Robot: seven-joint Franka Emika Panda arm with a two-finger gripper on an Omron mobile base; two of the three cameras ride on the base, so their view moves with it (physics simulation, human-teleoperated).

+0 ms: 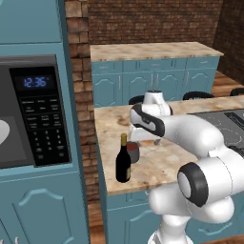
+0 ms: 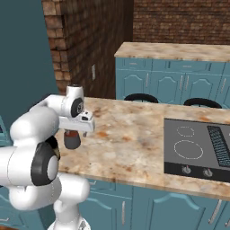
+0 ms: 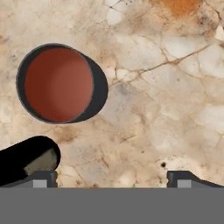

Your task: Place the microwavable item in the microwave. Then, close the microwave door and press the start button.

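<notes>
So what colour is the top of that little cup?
Reddish-brown, ringed by a dark grey rim. The cup shows it best in the hand view, looking straight down.

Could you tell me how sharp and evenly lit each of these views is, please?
Left base view: soft, slightly blurred; wine bottle casts little shadow. Right base view: evenly lit counter, no glare. Hand view: cup sharp-edged, with no clear cast shadow on the marbled surface.

Two base views flanking arm, sharing counter (image 1: 157, 164), hand view straight down, close
</notes>
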